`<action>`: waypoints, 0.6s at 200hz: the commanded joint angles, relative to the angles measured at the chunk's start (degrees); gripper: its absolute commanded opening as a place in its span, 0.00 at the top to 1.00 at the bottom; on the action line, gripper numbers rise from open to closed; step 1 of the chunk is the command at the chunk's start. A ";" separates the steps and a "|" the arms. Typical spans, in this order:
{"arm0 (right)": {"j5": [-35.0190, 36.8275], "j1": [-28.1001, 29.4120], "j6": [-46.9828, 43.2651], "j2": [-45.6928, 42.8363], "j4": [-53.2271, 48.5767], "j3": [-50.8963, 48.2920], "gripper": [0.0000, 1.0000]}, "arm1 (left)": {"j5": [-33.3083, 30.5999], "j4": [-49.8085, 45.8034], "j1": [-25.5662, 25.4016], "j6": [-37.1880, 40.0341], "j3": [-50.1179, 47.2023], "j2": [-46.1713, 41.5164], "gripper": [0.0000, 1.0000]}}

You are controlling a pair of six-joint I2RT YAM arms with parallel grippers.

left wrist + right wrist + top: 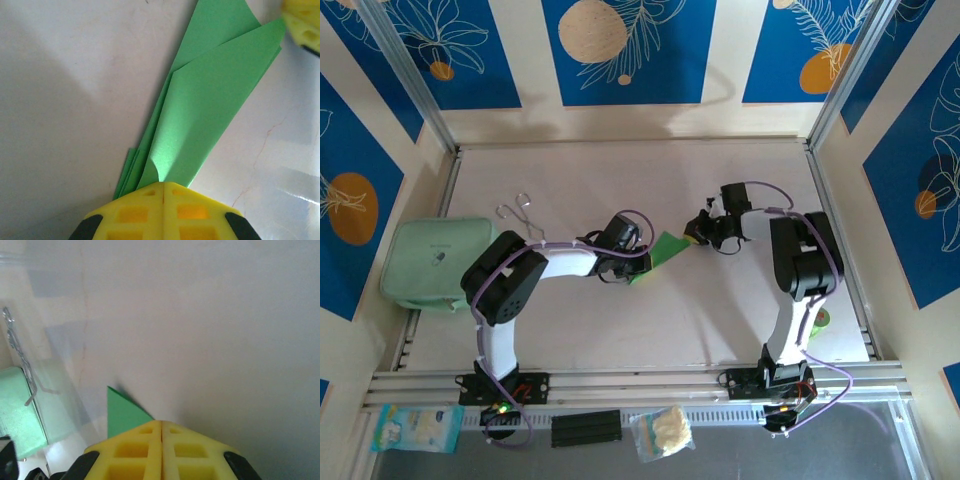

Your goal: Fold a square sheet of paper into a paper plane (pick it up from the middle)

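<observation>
1. Your paper plane (665, 252) lay mid-table between the two arms. It was a long bright green fold set slantwise, with its near end toward the left arm and its far end toward the right arm.
2. From the left wrist you could see the plane (210, 100) in layers. One broad flap lay on top, narrower flaps fanned out beneath it on the left, and all of them tapered toward the fingers.
3. Your left gripper (636, 268) (162, 192) had its yellow fingers pressed fully together on that narrow end. The paper came straight out of the seam between them.
4. Your right gripper (697, 232) (161, 427) was at the far end, its fingers closed tight as well. A corner of the plane (124, 415) poked out from behind one finger. You could not tell whether the corner was pinched or only lay under the tip.
5. In the left wrist view, one of the right arm's fingers (302, 17) sat just beside the plane's far corner.
6. The pale table (740, 300) was under all of this.
7. A mint-green pouch (430, 260) (17, 410) lay at the table's left edge, well apart from the plane. A pair of metal scissors sat just beyond it.
8. A small green object (820, 318) sat by the right arm, too small to make out. Two packets (415, 428) (660, 430) lay on the front ledge.
</observation>
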 commanded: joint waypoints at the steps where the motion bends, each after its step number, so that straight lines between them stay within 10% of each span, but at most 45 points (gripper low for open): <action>1: 1.77 0.28 -0.33 -6.18 4.20 -2.19 0.92 | 0.09 -7.84 0.39 0.39 0.12 1.24 1.00; 120: 1.82 10.46 5.32 -2.14 7.61 -7.95 0.93 | 0.20 -8.84 0.36 0.04 0.72 1.78 1.00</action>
